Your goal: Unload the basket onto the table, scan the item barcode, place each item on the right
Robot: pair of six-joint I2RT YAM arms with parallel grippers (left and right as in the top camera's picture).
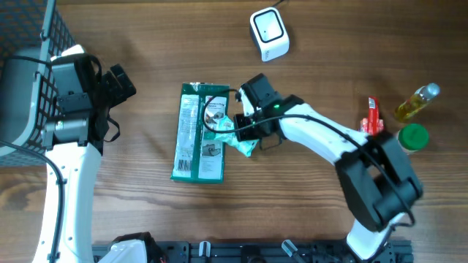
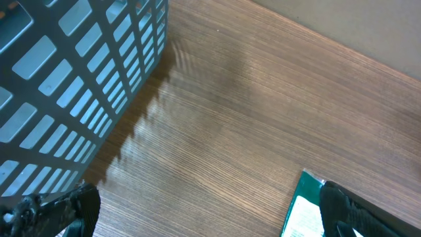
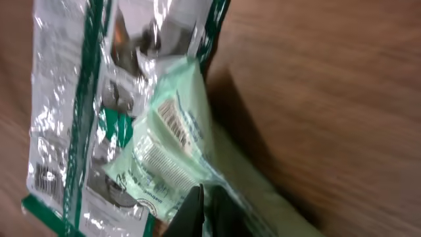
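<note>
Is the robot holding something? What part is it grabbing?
The right gripper is pinching the pale green packet by its edge. The left gripper is open and holds nothing.

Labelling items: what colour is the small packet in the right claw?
Pale mint green; the small packet shows best in the right wrist view.

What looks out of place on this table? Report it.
The pale green packet is crumpled and lies askew, overlapping one edge of the big green bag, pinched by the shut right gripper. Nothing looks spilled or torn.
</note>
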